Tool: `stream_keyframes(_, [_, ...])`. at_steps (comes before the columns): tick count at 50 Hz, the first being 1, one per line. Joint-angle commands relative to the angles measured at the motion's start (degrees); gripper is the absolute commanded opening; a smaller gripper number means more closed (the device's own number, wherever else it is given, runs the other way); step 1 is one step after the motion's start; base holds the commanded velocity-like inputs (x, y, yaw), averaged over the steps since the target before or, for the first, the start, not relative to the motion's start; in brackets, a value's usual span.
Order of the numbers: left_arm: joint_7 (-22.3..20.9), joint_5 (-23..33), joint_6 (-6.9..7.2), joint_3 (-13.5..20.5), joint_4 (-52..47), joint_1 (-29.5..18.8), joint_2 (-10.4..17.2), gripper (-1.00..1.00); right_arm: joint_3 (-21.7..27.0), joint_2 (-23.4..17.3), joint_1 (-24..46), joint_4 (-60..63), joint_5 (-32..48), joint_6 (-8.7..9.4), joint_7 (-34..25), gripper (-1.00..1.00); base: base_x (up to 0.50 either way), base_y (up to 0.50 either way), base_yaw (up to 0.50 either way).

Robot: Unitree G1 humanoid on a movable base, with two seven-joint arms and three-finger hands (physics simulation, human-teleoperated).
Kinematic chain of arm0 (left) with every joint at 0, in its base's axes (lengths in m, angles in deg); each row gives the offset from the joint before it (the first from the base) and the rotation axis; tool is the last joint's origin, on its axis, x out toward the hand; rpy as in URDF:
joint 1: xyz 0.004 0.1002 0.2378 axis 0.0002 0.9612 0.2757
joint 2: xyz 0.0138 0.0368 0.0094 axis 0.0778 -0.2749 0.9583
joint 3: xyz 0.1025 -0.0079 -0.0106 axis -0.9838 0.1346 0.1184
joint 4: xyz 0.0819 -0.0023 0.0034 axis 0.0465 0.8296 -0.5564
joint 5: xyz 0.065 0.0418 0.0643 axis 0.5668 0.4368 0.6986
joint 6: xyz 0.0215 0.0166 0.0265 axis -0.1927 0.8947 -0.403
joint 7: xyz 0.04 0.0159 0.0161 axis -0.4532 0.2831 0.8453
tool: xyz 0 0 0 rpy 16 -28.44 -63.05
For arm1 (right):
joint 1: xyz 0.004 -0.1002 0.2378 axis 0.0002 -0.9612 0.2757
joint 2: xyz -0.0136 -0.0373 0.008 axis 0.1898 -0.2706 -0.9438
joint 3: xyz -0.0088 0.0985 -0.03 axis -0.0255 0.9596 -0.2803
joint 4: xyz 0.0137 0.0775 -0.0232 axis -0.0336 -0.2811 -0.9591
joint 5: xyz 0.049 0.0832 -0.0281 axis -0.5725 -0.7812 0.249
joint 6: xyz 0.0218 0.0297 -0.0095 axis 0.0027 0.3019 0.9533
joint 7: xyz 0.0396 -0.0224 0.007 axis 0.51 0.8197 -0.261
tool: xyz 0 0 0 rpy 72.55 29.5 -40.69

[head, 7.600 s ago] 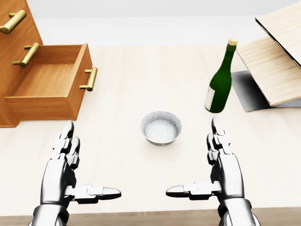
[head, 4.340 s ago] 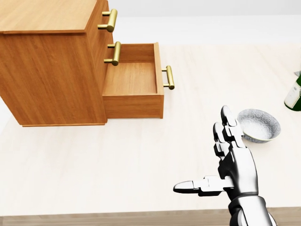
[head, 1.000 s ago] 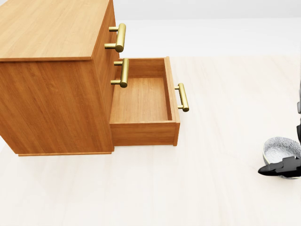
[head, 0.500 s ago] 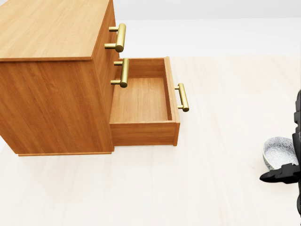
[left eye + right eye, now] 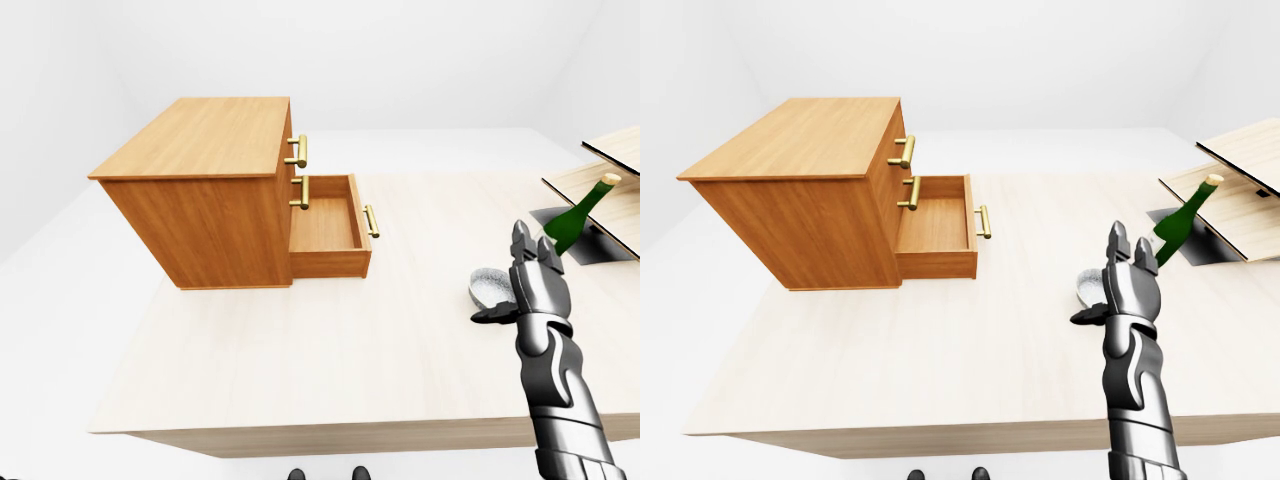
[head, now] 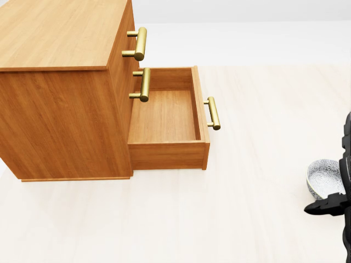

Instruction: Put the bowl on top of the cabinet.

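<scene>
One right hand (image 5: 536, 288), fingers spread apart, stands just beside the grey bowl (image 5: 488, 287) at the left-eye view's mid-right, well apart from the wooden cabinet (image 5: 205, 200) at upper left.

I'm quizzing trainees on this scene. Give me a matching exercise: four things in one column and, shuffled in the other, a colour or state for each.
1. bowl
2. lowest drawer
3. bottle
4. right hand

A. pulled open
B. green
C. metallic, fingers open
D. grey, on the table

Pairs: 1-D, 2-A, 3-B, 4-C
</scene>
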Motion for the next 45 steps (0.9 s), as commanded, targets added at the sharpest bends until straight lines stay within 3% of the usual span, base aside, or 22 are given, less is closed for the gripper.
stream_keyframes(1, [0.0,0.1,0.00,-0.2,-0.2,0.1,-0.2,0.98,-0.5,-1.1,1.2,-4.5,-0.5,0.00,2.2,1.00,0.00,0.00,0.00])
stream_keyframes(45, [-0.2,0.3,0.00,-0.2,-0.6,0.0,-0.3,0.98,-5.4,-5.2,9.3,-29.0,-4.0,-4.52,12.9,1.00,0.00,0.00,0.00])
